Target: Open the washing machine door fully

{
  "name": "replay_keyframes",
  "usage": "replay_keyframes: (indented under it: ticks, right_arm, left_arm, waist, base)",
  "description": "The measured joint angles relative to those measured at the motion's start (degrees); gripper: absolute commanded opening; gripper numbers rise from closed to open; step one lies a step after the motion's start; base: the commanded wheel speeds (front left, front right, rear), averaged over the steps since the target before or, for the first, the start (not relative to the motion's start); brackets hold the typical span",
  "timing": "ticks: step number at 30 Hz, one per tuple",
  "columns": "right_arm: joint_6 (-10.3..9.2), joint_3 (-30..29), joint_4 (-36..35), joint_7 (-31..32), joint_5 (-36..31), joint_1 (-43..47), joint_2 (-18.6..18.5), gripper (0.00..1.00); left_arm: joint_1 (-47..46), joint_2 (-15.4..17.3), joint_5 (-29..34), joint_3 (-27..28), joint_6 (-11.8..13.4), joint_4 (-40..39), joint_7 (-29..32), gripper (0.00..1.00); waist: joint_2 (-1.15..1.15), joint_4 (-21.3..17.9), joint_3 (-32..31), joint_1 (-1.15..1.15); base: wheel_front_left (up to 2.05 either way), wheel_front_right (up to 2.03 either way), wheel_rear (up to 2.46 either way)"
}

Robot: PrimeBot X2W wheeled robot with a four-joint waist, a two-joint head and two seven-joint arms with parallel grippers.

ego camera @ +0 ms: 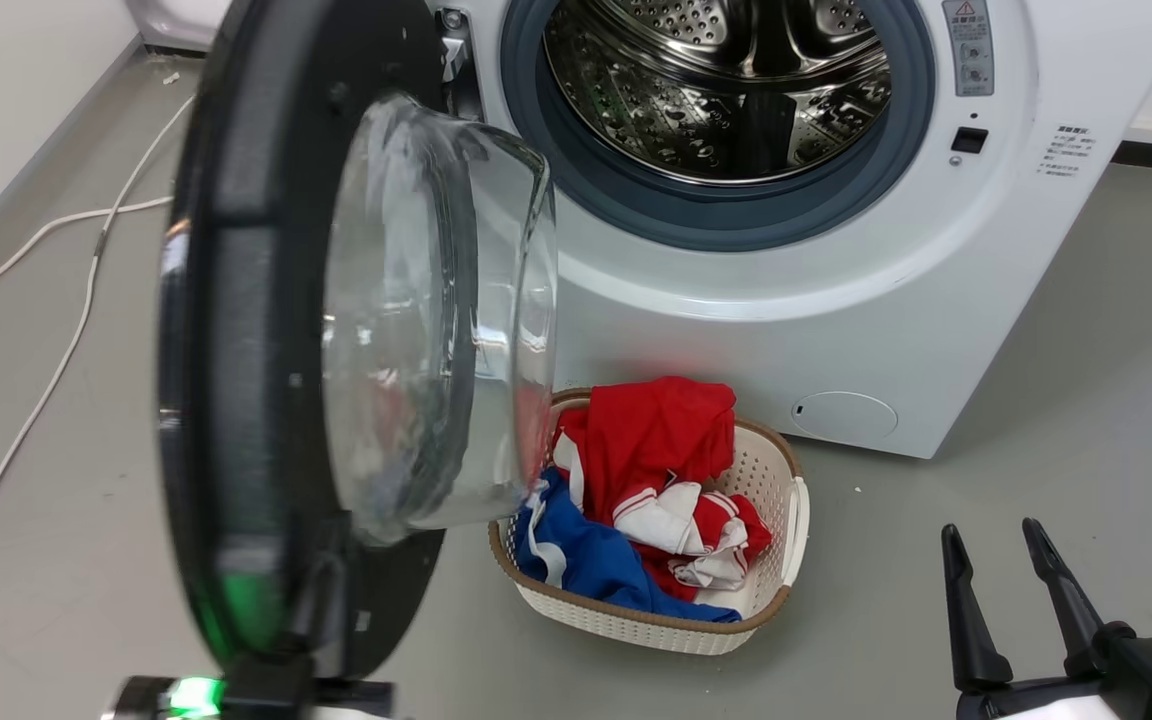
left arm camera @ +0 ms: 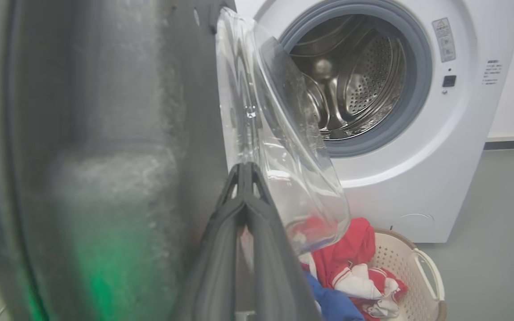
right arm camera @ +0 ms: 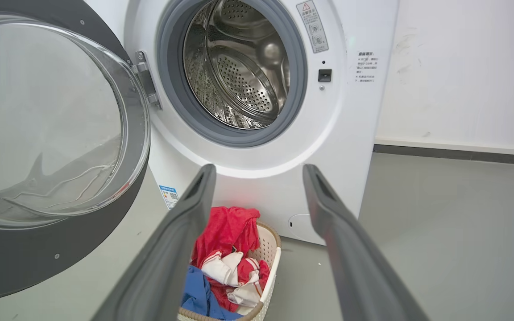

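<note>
Door wide of the machine, folks: the washing machine door (ego camera: 256,400) stands swung out on its hinge (right arm camera: 145,80) at the left of the opening, nearly edge-on to the head camera, with its clear glass bowl (ego camera: 436,320) bulging toward the right of that view. The right wrist view catches its inner face, the bowl (right arm camera: 47,120) ringed by the dark frame (right arm camera: 38,263).

Down at the door's lower part is the left gripper (left arm camera: 246,168), its two dark fingers clenched tip to tip with nothing between them. In the left wrist view those tips sit right where the bowl (left arm camera: 283,156) meets the dark ring (left arm camera: 105,156); whether they press on it, I cannot tell. A green glow smears the door's lower rim (ego camera: 236,600).

Behind the door, the white washing machine (ego camera: 836,300) has its opening uncovered: grey gasket (ego camera: 716,215), shiny perforated drum (ego camera: 726,80).

On the floor just in front of the machine sits a cream laundry basket (ego camera: 786,480), its left end under the glass bowl, holding red clothes (ego camera: 656,430), a blue garment (ego camera: 586,560) and a bit of white.

Over at the lower right, the right gripper (ego camera: 991,530) hangs well apart from the door, fingers spread and holding nothing; its wrist view shows them wide (right arm camera: 259,169), framing the basket (right arm camera: 268,245).

A white cable (ego camera: 56,330) trails across the grey floor on the left.
</note>
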Motion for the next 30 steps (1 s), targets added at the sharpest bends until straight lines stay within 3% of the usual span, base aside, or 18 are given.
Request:
replay_keyframes:
  ticks: [14, 30]
  right_arm:
    - [0.0, 0.2, -0.3, 0.0, -0.4, -0.7, 0.0, 1.0]
    - [0.0, -0.3, -1.1, 0.0, -1.9, -2.7, 0.0, 1.0]
  left_arm:
    - [1.0, 1.8, -2.1, 13.6, 0.6, 0.8, 0.0, 0.0]
    - [-4.7, 2.1, -5.4, 28.8, -3.2, 7.2, 0.0, 0.0]
  waist:
    - [0.0, -0.2, 1.9, 0.0]
    - [0.0, -0.9, 5.8, 0.0]
  base:
    - [0.0, 0.0, 0.0]
    - [0.0, 0.0, 0.0]
